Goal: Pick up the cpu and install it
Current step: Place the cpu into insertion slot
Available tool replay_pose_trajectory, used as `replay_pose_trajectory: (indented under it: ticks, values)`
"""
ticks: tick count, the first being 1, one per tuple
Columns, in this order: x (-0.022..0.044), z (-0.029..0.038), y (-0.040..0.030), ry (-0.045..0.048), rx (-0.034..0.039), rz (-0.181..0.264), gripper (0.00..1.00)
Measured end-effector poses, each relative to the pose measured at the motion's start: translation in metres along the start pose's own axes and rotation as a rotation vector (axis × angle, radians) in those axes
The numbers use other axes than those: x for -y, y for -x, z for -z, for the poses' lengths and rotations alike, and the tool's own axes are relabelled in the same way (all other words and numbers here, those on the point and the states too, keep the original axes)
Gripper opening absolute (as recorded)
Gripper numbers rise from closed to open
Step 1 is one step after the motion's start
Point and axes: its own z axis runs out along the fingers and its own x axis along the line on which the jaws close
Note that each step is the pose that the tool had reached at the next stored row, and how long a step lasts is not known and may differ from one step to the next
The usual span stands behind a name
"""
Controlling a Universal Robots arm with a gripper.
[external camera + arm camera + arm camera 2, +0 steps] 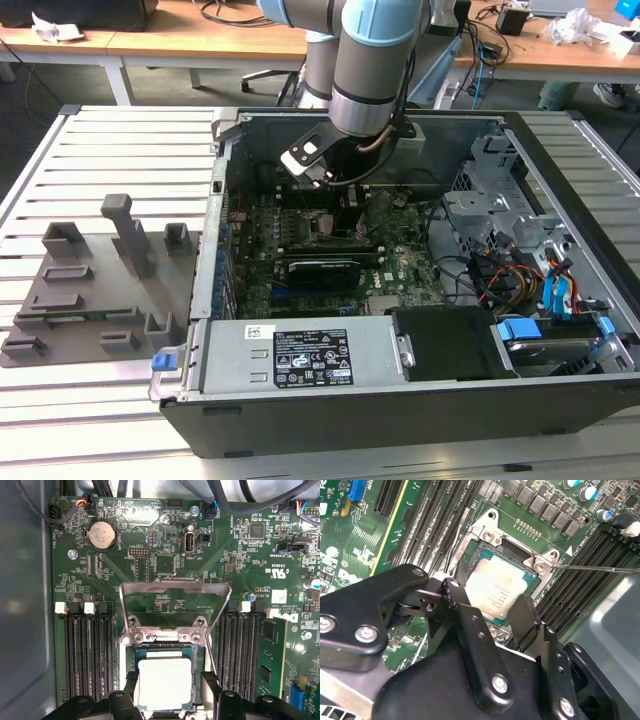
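Our end effector (170, 681) straddles the cpu (496, 587), which lies flat in the motherboard socket (123, 652) with the load plate (175, 587) raised; we cannot tell whether it pinches the chip or stands slack. We judge the seating step to be in hand. Backing off calls for a straight rise that leaves the chip undisturbed.
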Motion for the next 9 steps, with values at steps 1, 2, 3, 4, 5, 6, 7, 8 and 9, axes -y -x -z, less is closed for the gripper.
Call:
replay_pose_trajectory:
  ticks: [1, 2, 3, 4, 5, 6, 7, 8, 9]
  values:
    - [-0.0001, -0.0010, -0.0001, -0.0002, -0.0012, 0.000, 0.60]
    - [-0.0002, -0.0016, -0.0003, -0.0001, -0.0027, 0.000, 0.60]
    - [-0.0002, -0.0020, -0.0004, 0.0000, -0.0031, 0.000, 0.60]
    - [-0.0005, -0.0034, -0.0007, 0.0006, -0.0045, 0.000, 0.60]
    - [-0.0004, -0.0035, -0.0005, 0.0000, -0.0033, 0.000, 0.60]
    - [-0.0004, -0.0035, -0.0005, 0.0000, -0.0033, 0.000, 0.60]
    - [-0.0004, -0.0035, -0.0005, 0.0000, -0.0034, 0.000, 0.60]
    - [-0.0004, -0.0036, -0.0005, 0.0000, -0.0037, 0.000, 0.60]
    - [-0.0004, -0.0036, -0.0005, 0.0001, -0.0046, 0.000, 0.60]
